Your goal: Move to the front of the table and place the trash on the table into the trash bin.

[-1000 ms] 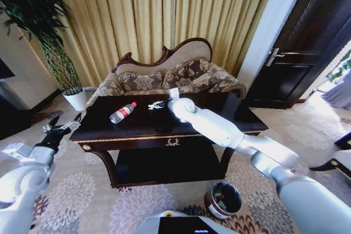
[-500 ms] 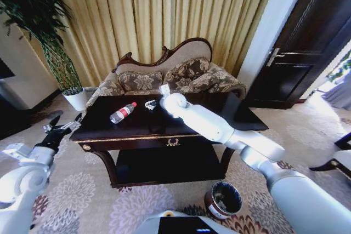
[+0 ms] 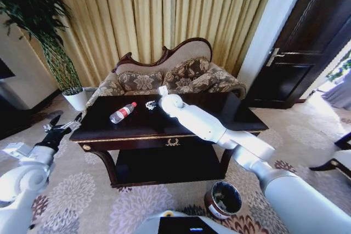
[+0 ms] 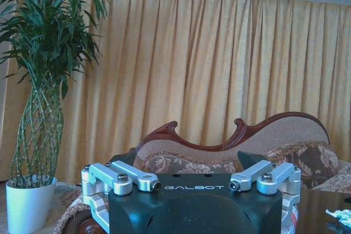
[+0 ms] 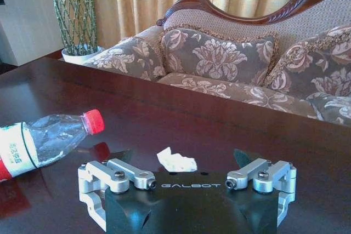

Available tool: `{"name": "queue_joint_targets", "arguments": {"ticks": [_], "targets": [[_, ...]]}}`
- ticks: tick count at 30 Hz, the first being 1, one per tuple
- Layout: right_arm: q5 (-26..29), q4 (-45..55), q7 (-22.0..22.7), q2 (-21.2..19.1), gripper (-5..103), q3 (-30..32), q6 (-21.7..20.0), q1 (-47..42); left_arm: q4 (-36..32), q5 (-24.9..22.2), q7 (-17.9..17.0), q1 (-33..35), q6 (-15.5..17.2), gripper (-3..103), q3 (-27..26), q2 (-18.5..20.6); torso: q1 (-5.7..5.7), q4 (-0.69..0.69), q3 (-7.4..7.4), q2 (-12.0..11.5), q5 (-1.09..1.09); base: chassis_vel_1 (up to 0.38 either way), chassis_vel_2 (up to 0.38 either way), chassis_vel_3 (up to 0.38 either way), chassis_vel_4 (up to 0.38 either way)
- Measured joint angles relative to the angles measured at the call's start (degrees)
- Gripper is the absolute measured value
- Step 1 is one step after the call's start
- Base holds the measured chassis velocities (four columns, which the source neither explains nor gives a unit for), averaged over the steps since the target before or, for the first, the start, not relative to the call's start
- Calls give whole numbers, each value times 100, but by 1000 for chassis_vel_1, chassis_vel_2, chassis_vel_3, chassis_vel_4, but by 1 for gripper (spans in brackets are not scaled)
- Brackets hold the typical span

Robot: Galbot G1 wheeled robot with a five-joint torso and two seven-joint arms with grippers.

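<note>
- The right gripper (image 3: pixel 152 104) hangs low over the table (image 3: pixel 219 114), its jaws spread around a white scrap (image 5: pixel 176 161).
- The bottle (image 3: pixel 122 112) lies nearby.
- The left gripper (image 3: pixel 60 127), jaws open, waits beside the table.

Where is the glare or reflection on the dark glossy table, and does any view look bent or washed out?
Right wrist view: the dark glossy wooden table mirrors the red cap of the clear plastic bottle as a red smear beside it. Head view: wide-angle bending curves the door frame, and bright daylight washes out the far right edge. Left wrist view: the gold curtains glow, backlit.
</note>
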Motion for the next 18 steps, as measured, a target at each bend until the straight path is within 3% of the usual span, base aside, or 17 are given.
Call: {"name": "queue_joint_targets", "arguments": {"ticks": [18], "targets": [[-227, -591, 6, 572, 100, 157, 158, -53, -38, 31, 0, 39, -24, 100, -4, -59, 0, 1, 0, 0, 0, 0, 0, 0, 0]]}}
